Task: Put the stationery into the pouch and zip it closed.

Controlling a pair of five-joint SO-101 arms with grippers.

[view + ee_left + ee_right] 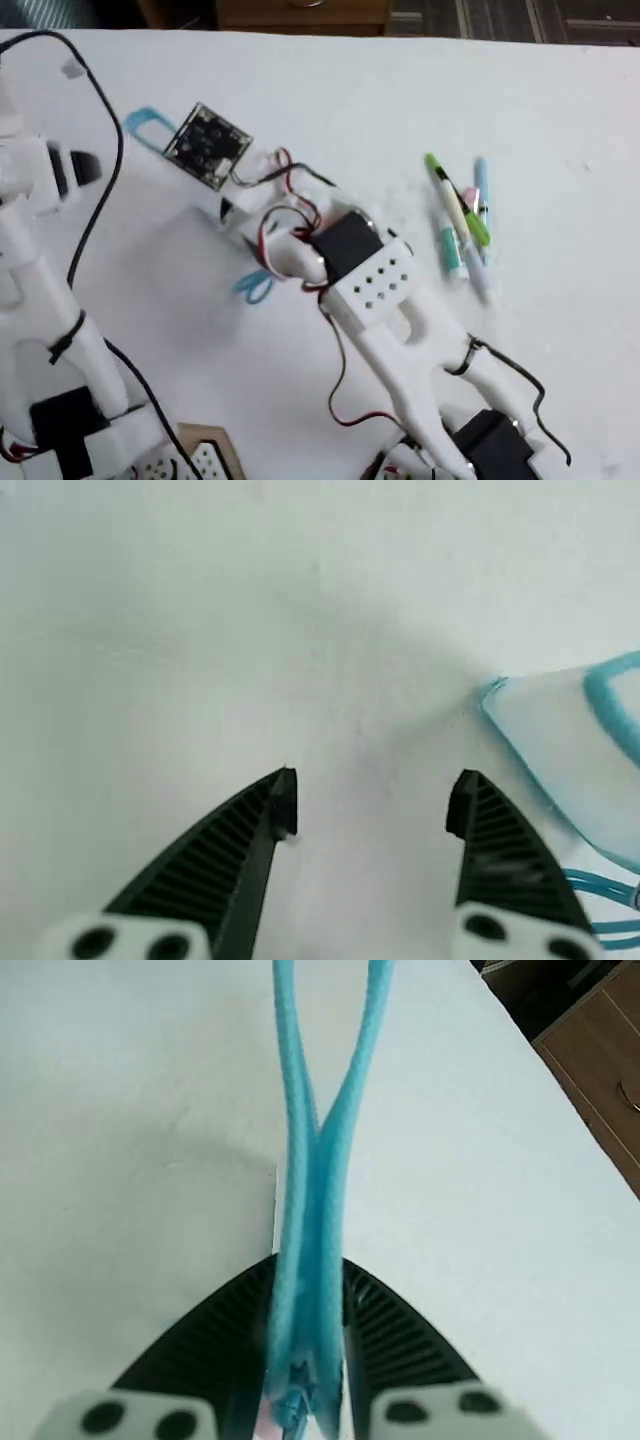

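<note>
blue pouch cord is pinched in the right pincer; the left pincer is spread wide beside the pouch. pens are left toward the worktop's right edge. opening is judged underway; the left pincer must grip the pouch next.

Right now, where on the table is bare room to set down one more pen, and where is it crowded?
Bare: the far strip of the table behind the pens, and the patch between the pens and the right edge. Crowded: the middle, where the right arm hangs over the pouch, and the left side by the left arm.
</note>
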